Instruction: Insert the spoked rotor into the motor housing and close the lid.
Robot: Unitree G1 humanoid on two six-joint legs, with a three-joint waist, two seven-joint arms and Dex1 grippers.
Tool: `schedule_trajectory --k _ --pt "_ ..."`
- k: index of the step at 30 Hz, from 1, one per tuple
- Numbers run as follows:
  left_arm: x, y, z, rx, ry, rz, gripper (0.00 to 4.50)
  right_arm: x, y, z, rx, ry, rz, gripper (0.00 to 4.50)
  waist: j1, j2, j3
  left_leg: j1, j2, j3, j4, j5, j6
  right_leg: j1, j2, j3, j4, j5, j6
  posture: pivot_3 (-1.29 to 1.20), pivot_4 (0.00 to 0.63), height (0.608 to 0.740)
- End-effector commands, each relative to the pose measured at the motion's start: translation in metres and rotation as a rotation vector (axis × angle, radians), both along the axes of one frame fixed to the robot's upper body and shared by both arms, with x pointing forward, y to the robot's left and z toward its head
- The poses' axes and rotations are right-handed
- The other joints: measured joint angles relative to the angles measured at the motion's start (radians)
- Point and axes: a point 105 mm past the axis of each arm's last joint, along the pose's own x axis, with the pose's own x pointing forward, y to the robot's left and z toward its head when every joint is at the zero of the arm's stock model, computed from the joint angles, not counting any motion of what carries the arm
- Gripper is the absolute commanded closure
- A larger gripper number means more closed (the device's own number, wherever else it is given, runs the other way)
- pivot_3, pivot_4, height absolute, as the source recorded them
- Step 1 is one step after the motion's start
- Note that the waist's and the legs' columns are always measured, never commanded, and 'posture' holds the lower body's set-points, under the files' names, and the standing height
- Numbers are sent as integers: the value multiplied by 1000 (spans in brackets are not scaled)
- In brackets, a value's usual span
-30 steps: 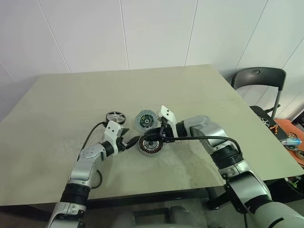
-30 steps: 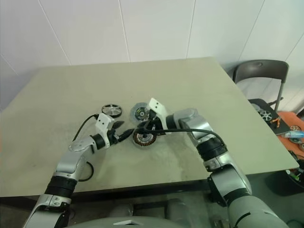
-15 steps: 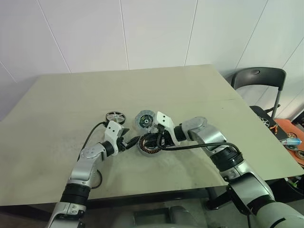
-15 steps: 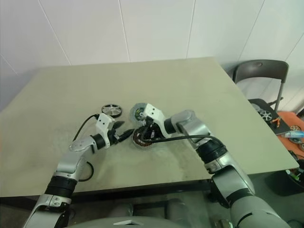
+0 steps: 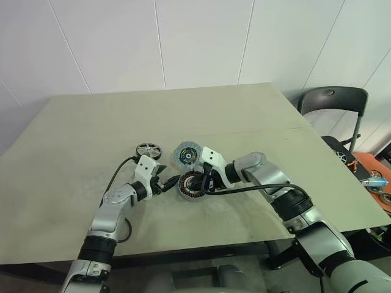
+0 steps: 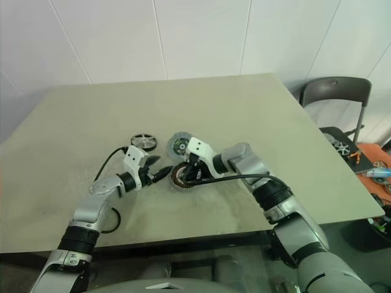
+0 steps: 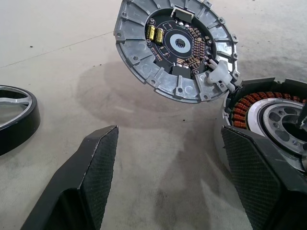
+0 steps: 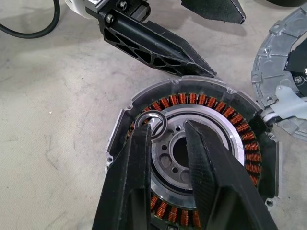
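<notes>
Our right gripper (image 8: 165,136) hangs over the motor housing (image 5: 194,184) at counter (image 5: 79,140) centre, jaws slightly apart, empty; lid (image 5: 187,152) at twelve o'clock, spoked rotor (image 5: 148,150) at ten; left gripper (image 7: 168,158) jaws wide, empty.

A workshop or robotics lab: bare white panelled walls (image 5: 201,43), a plain grey-green worktable (image 5: 91,128), a black chair (image 5: 333,107) and loose parts on an orange mat (image 5: 376,177).

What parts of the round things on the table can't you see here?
- Spoked rotor: cut off by the left wrist view's edge.
- Motor housing: its near side hides behind the right gripper fingers in the right wrist view.
- Lid: cut off by that view's edge.
</notes>
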Motion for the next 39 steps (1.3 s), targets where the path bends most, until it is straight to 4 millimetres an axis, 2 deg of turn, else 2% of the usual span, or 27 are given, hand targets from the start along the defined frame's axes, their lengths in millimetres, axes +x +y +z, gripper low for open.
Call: schedule_trajectory --k 1,6,14,23,29,34,36,39 --pt "0 -12 13 -11 -45 -41 856 7 -6 9 14 -44 -19 3348 0 0 0 0 0 0 0 0 0 0 0 0 0 0 0 0 0 740" --pt "1 -12 13 -12 -45 -40 856 5 2 11 43 -38 -3 3348 0 0 0 0 0 0 0 0 0 0 0 0 0 0 0 0 0 740" --pt "3 -11 13 -17 -49 -32 856 9 1 12 43 -47 -10 3348 0 0 0 0 0 0 0 0 0 0 0 0 0 0 0 0 0 740" --pt "6 -15 14 -26 -56 -35 856 8 9 10 70 -44 -14 3348 0 0 0 0 0 0 0 0 0 0 0 0 0 0 0 0 0 740" --pt "8 -14 15 -28 -68 -33 856 4 8 10 79 -37 -17 3348 0 0 0 0 0 0 0 0 0 0 0 0 0 0 0 0 0 740" --pt "9 -18 14 -31 -69 -45 856 11 2 11 67 -56 -49 3348 -1 0 0 0 0 0 0 0 0 0 0 0 0 0 0 0 0 740" --pt "8 -19 12 -38 -65 -41 856 5 2 7 65 -37 -35 3348 -1 0 0 0 0 0 0 0 0 0 0 0 0 0 0 0 0 740" --pt "12 -22 16 -41 -73 -36 856 0 3 13 85 -29 -4 3348 1 0 0 0 0 0 0 0 0 0 0 0 0 0 0 0 0 740"
